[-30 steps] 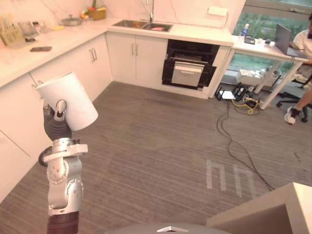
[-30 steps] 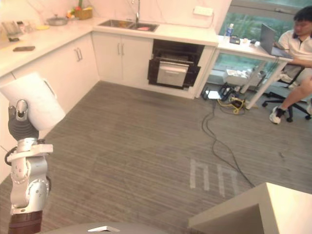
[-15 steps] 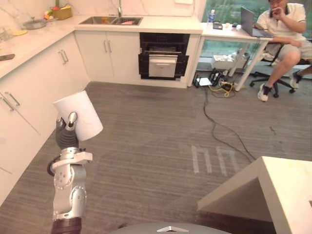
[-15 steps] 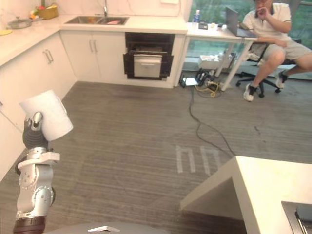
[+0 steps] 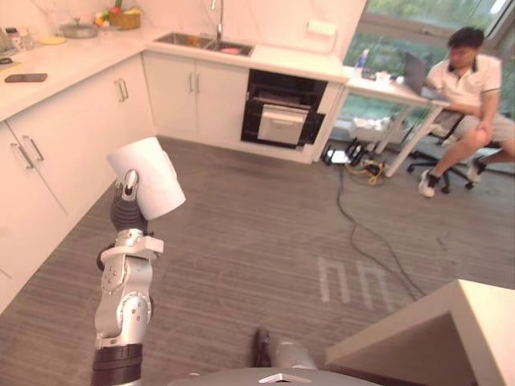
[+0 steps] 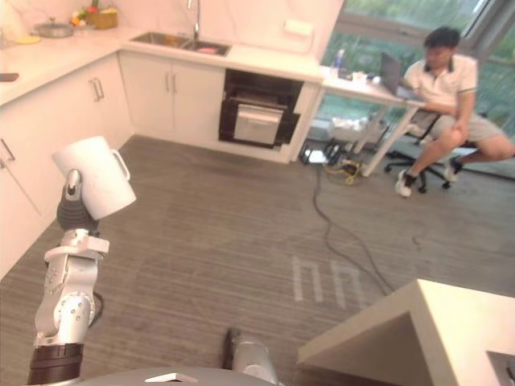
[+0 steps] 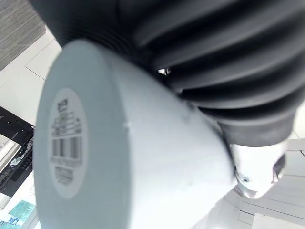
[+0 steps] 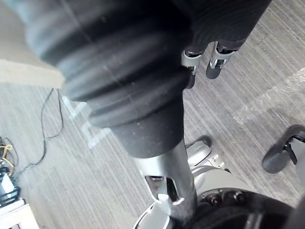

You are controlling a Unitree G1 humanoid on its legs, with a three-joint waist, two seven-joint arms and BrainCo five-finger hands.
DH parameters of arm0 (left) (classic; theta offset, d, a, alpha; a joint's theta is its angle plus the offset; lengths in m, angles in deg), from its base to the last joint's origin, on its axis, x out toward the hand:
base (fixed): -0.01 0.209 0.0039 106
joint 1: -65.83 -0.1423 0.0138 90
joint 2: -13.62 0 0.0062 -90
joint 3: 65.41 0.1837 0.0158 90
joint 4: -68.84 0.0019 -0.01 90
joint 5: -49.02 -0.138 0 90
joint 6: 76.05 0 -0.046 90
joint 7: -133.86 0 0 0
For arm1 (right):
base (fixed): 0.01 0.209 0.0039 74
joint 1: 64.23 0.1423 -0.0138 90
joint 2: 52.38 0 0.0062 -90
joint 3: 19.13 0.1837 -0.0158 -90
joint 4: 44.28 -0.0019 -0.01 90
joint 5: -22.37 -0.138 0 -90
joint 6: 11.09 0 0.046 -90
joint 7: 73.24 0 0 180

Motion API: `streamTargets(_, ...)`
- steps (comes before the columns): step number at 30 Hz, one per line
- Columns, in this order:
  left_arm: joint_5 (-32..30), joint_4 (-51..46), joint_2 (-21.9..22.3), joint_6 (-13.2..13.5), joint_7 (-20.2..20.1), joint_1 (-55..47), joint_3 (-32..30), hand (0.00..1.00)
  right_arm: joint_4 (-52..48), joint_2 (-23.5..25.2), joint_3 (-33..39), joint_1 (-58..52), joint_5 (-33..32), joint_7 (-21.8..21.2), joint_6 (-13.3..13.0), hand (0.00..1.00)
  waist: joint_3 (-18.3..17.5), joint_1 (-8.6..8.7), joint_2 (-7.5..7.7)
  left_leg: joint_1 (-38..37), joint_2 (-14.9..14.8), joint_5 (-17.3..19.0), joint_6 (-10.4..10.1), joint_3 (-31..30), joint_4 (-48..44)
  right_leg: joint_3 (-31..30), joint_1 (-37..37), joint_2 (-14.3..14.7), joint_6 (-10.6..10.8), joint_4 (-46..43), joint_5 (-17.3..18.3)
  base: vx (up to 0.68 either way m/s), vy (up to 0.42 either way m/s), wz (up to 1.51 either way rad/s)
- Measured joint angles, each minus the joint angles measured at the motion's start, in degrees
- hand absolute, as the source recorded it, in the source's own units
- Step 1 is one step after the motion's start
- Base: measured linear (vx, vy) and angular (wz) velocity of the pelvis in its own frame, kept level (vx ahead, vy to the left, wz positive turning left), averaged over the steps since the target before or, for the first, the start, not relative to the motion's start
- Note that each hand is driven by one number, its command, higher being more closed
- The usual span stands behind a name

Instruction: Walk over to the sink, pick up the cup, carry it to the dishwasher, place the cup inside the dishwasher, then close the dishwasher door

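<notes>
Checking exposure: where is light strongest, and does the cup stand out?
Left eye view: brightest at the window and countertop; the white cup in the left hand stands out against the grey floor. Left wrist view: its base is evenly lit.

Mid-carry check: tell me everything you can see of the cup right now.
The cup is a plain white, glossy, ceramic-looking cylinder with a loop handle on its side and a barcode sticker on its flat base. It is held tilted above the grey floor, gripped by the left robot hand. Nothing else touches it.
</notes>
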State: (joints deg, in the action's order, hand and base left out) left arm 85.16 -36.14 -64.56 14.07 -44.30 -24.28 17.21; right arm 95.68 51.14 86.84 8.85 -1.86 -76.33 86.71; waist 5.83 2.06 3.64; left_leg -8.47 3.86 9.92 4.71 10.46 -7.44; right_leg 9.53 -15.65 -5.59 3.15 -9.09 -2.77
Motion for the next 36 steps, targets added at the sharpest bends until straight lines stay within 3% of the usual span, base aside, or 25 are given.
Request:
streamTargets(3,0.2,-0.1,0.8,-1.4,-0.6,-0.3,1.6,1.0,-2.0,0.6,0.1,-1.6,-0.1,0.2,1.5,0.0,-0.9,0.34,0.13,-2.8,2.6,3.9,1.1,-3.3,-0.5,-0.9,2.5,-0.1,-1.6,-0.7,-0.9,0.37,-0.011,0.53)
streamTargets(4,0.2,-0.1,0.9,-1.4,-1.3,-0.8,2.6,1.0,-2.0,0.4,0.1,-1.9,-0.2,0.3,2.1,0.0,-1.7,0.83,-0.5,-3.0,2.4,5.7,0.8,-5.4,-1.2,-0.8,2.5,0.1,-3.5,-2.6,-2.3,0.49,-0.09,0.81)
streamTargets(5,0.2,-0.1,1.0,-1.4,-1.6,-1.3,3.0,1.0,-2.0,0.2,0.2,-2.2,-0.2,0.3,2.2,0.0,-2.2,1.23,-1.14,-3.3,1.7,6.3,0.1,-6.2,-1.3,-0.1,2.5,0.5,-3.7,-3.6,-2.4,0.54,-0.116,0.74)
streamTargets(6,-0.1,-0.1,1.4,-1.5,-2.2,-3.3,3.8,1.0,-2.1,-0.4,0.3,-2.8,-0.3,0.4,2.3,0.0,-3.6,1.37,-3.24,-4.9,-0.9,7.2,-2.6,-7.0,-1.2,1.5,3.8,2.5,-3.9,-4.6,-0.2,0.64,-0.084,0.55)
streamTargets(7,-0.4,0.1,1.2,-1.5,-2.6,-4.2,3.8,1.0,-2.7,-0.4,0.5,-3.0,-0.4,0.5,2.3,0.0,-3.6,1.56,-3.54,-2.8,-2.5,8.8,-6.3,-7.0,-10.2,2.8,5.7,3.0,-4.3,-5.8,2.8,0.73,-0.118,0.45)
streamTargets(9,-0.5,0.3,2.0,-1.8,-2.7,-5.0,3.8,1.0,-4.0,-1.2,-0.2,-3.4,-0.2,0.5,2.4,0.0,-3.4,1.58,-2.95,4.7,-4.4,5.1,-12.7,-5.0,-29.1,3.7,8.4,2.4,-4.2,-6.7,5.2,0.62,-0.135,0.25)
streamTargets(10,-0.5,0.1,3.3,-1.8,-3.1,-5.0,3.6,1.0,-4.2,-1.5,-0.3,-3.7,-0.3,0.5,2.1,0.0,-1.7,0.71,-4.38,11.3,-9.5,-2.6,-12.1,-0.9,-47.1,3.7,13.8,3.3,-4.7,-4.9,8.1,0.54,-0.111,0.09)
streamTargets(11,-0.5,0.0,3.6,-1.8,-3.5,-5.0,3.7,1.0,-4.2,-1.9,-0.1,-3.7,-0.3,0.7,1.8,0.0,-0.8,0.6,-5.16,13.1,-12.2,-2.3,-11.1,0.4,-53.0,3.6,16.0,4.1,-4.8,-4.6,9.6,0.63,-0.091,0.04)
streamTargets(12,-0.5,0.0,3.7,-2.0,-3.7,-5.3,3.5,1.0,-4.2,-2.7,-0.2,-3.7,-0.6,0.8,1.3,0.0,0.7,0.75,-5.77,16.5,-16.2,-0.6,-8.5,2.2,-60.1,3.4,20.1,4.9,-4.7,-4.3,12.1,0.5,-0.045,-0.04)
streamTargets(13,-0.5,0.0,3.7,-2.1,-4.2,-5.6,3.1,1.0,-4.0,-3.4,-0.1,-4.2,-0.8,1.2,1.1,0.0,0.8,0.53,-6.0,19.7,-18.0,1.4,-6.3,2.8,-60.4,2.5,23.4,4.7,-4.3,-3.6,14.0,0.49,-0.026,-0.14)
streamTargets(15,-1.0,-0.3,3.7,-1.3,-5.6,-5.7,2.1,1.0,-2.5,-4.2,0.1,-4.9,-1.4,0.3,-0.3,0.0,0.7,-1.45,-6.1,22.9,-18.7,3.7,-6.1,4.1,-52.9,0.5,25.6,3.5,-3.6,-3.1,15.8,0.48,0.072,-0.67)
streamTargets(17,-2.7,-2.0,3.3,0.6,-6.3,-6.6,0.6,1.0,-1.0,-4.7,-0.6,-5.0,-2.4,-2.4,-3.8,0.0,1.0,-1.78,-5.36,25.2,-17.0,2.8,-6.7,5.3,-30.5,-2.4,27.7,0.6,-1.0,-2.4,18.1,0.6,0.208,-0.83)
streamTargets(19,-5.2,-5.8,2.5,0.7,-6.4,-8.8,1.3,1.0,-1.7,-6.0,-4.7,-5.8,-3.9,-1.6,-5.3,0.0,0.9,-1.71,-4.57,25.5,-14.6,-4.0,-8.1,3.5,-9.5,-4.7,29.9,-2.5,1.5,-2.0,20.8,0.61,0.326,-0.67)
streamTargets(20,-6.1,-7.6,2.0,1.5,-6.6,-10.6,1.1,1.0,-1.7,-6.9,-6.0,-6.4,-5.2,-0.8,-5.3,0.0,0.9,-2.2,-4.67,26.1,-14.2,-9.9,-10.6,1.1,-7.9,-6.8,31.8,-3.7,2.5,-1.6,23.0,0.62,0.387,-0.8)
streamTargets(21,-6.2,-7.6,1.5,2.0,-6.8,-11.2,0.8,1.0,-1.7,-7.1,-6.8,-6.5,-5.7,-0.1,-5.3,0.0,0.6,-2.29,-4.48,25.6,-13.3,-13.5,-10.3,0.8,-9.7,-8.6,33.2,-4.7,2.1,-1.1,23.6,0.64,0.436,-0.73)
streamTargets(22,-6.7,-6.0,0.4,2.2,-7.0,-11.3,-0.3,1.0,-1.7,-6.4,-7.3,-6.6,-6.3,0.8,-5.3,0.0,0.5,-1.93,-2.81,26.5,-11.2,-11.1,-6.7,-0.1,-16.2,-11.3,35.1,-7.0,1.3,-0.9,22.6,0.66,0.445,-0.41)
streamTargets(23,-7.3,-5.2,0.2,2.2,-7.3,-11.1,-1.8,1.0,-1.9,-6.4,-7.4,-6.6,-7.7,0.8,-5.3,0.0,0.5,-1.19,-2.74,27.4,-11.3,-5.7,-5.6,0.4,-22.5,-13.4,35.4,-7.8,1.2,-2.6,19.6,0.66,0.468,-0.33)
streamTargets(26,-8.4,-5.2,-0.1,2.5,-8.5,-10.9,-4.5,1.0,-6.6,-6.2,-3.4,-6.2,-11.5,1.2,-6.2,0.0,0.1,-1.38,-1.72,23.7,-9.4,1.6,-3.2,4.1,-27.0,-16.7,33.7,-11.1,2.1,-11.9,14.9,0.57,0.408,-0.4)
streamTargets(28,-8.7,-4.6,-2.7,2.6,-8.4,-8.1,-4.7,1.0,-12.3,-5.0,1.4,-1.9,-12.7,1.3,-8.6,0.0,0.4,-0.65,-0.63,16.1,-4.8,4.9,-0.6,7.0,-24.2,-19.4,24.7,-14.6,8.4,-35.1,4.7,0.58,0.365,-0.26)
streamTargets(29,-9.2,-4.4,-3.0,2.4,-8.4,-7.2,-4.3,1.0,-12.7,-4.5,1.6,-0.9,-12.7,1.2,-9.0,0.0,0.5,-0.34,-0.5,13.9,-3.5,5.3,0.0,7.1,-22.8,-19.3,21.6,-14.8,7.9,-42.6,3.9,0.43,0.231,0.03)
streamTargets(30,-10.1,-4.5,-3.2,2.4,-8.3,-6.1,-3.6,1.0,-12.9,-3.5,1.6,0.4,-12.5,0.6,-9.5,0.0,0.8,-0.07,-0.59,9.2,-2.0,6.2,1.2,7.0,-19.8,-17.4,15.9,-13.9,3.6,-55.2,6.0,0.3,0.132,0.04)
streamTargets(31,-10.6,-4.5,-2.1,2.5,-8.2,-6.1,-2.6,1.0,-13.1,-2.2,1.5,0.6,-12.5,0.5,-10.0,0.0,1.3,-0.04,-1.59,5.0,-2.1,6.9,1.1,6.6,-17.0,-14.3,11.2,-10.7,-0.6,-61.0,8.9,0.33,0.157,0.02)
streamTargets(32,-11.0,-4.5,-1.8,2.6,-8.2,-6.3,-1.5,1.0,-13.2,-0.9,1.0,0.2,-12.4,0.4,-10.7,0.0,1.1,0.39,-2.44,2.4,-2.3,7.2,0.8,6.0,-15.1,-11.9,7.4,-8.1,-1.1,-62.3,10.6,0.32,0.146,0.05)
streamTargets(34,-12.2,-4.8,-2.0,3.9,-8.4,-6.5,2.6,1.0,-15.3,2.7,-0.3,-1.2,-12.5,0.3,-11.6,0.0,1.2,1.92,-2.5,-0.5,-2.2,7.8,0.0,4.5,-11.9,-6.9,-1.8,-3.8,-0.5,-58.7,12.5,0.38,0.056,0.46)
streamTargets(36,-13.0,-6.4,-1.9,4.0,-8.5,-7.6,6.2,1.0,-19.0,4.7,-0.3,-3.1,-12.5,0.3,-11.7,0.0,1.7,2.8,-2.46,-2.7,-2.1,7.9,-0.9,3.8,-9.5,-2.8,-5.4,-3.0,0.0,-49.9,12.9,0.32,-0.004,0.47)
